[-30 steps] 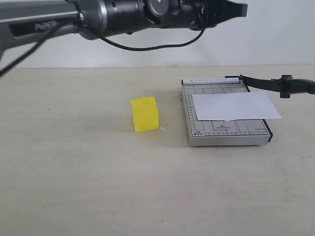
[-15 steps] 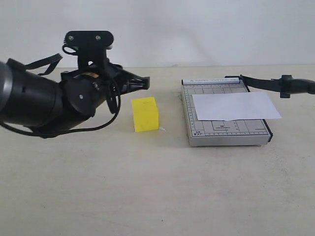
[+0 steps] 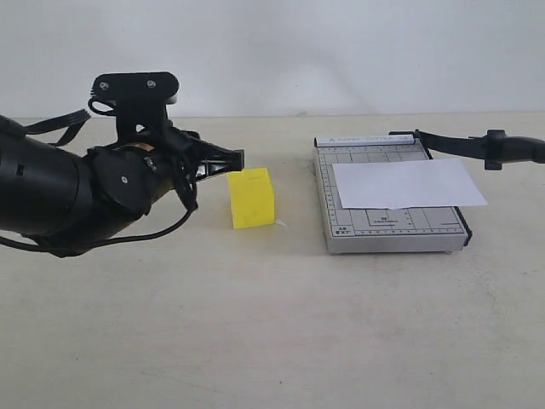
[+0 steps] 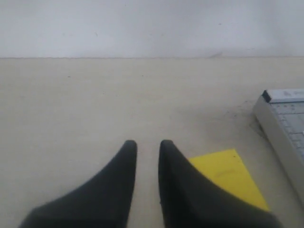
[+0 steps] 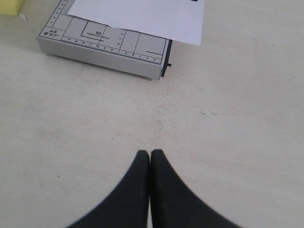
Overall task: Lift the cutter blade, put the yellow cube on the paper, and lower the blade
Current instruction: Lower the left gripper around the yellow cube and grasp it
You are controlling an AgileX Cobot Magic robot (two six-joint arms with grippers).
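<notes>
Left gripper (image 4: 146, 147): the two fingers are parted by only a narrow slit and hold nothing. It hangs low on the side of the cutter board (image 3: 375, 223) away from the hinge, with the yellow cube (image 3: 250, 198) between it and the board. In the left wrist view the cube shows past one finger, not between the two. Whether a fingertip touches the cube cannot be told.

Right gripper (image 5: 150, 154): fingers pressed together, empty, over bare table (image 3: 255, 324) off the board's near corner.

The yellow cube stands on the table beside the cutter board, apart from it. The paper (image 3: 409, 183) lies flat on the board and overhangs its blade-side edge. The cutter blade (image 3: 477, 145) appears raised, its handle reaching out beyond the board, so the first step reads as done.

Step in hand, as judged: pick up the cube.

1. Spread the left fingers wider than the cube before you approach; the present slit will not admit it.
2. Shift the gripper toward the board until the cube sits centred between the fingers.
3. Set the pads on two opposite flat faces, square to them, low enough to avoid pinching an edge.
4. Close gently; the cube is light and may skid toward the board if one finger arrives first.
5. Lift straight up before you carry it over the paper, and keep clear of the raised blade
</notes>
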